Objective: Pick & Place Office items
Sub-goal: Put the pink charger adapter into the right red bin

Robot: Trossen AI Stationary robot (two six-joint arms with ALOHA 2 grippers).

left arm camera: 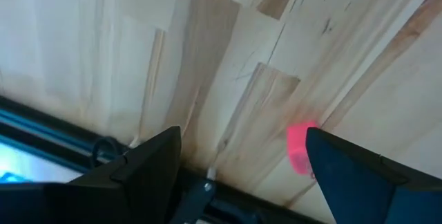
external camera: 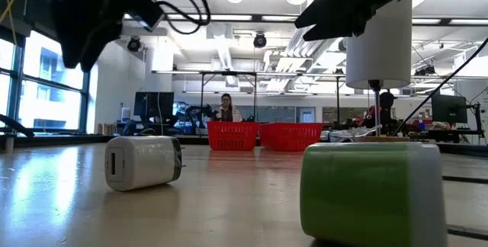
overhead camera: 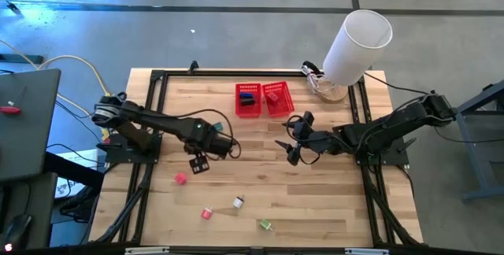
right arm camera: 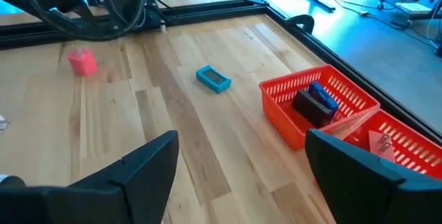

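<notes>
My left gripper [overhead camera: 198, 163] [left arm camera: 242, 169] points down over the table's left middle, open, with bare wood between its fingers. A small pink item [overhead camera: 180, 179] [left arm camera: 302, 148] lies on the wood just beside it. My right gripper [overhead camera: 290, 149] [right arm camera: 238, 175] hangs open and holds nothing near the table's middle. A teal item [right arm camera: 213, 79] lies flat on the wood. Near the front edge lie a red-white item [overhead camera: 207, 213], a whitish one [overhead camera: 238, 202] [external camera: 143, 163] and a green one [overhead camera: 264, 224] [external camera: 370, 190].
Two red mesh baskets [overhead camera: 248, 100] [overhead camera: 277, 97] stand side by side at the far middle, the left one with a dark item [right arm camera: 316, 103] inside. A big white cylinder [overhead camera: 356, 44] stands at the far right corner. A black frame [overhead camera: 150, 90] borders the table.
</notes>
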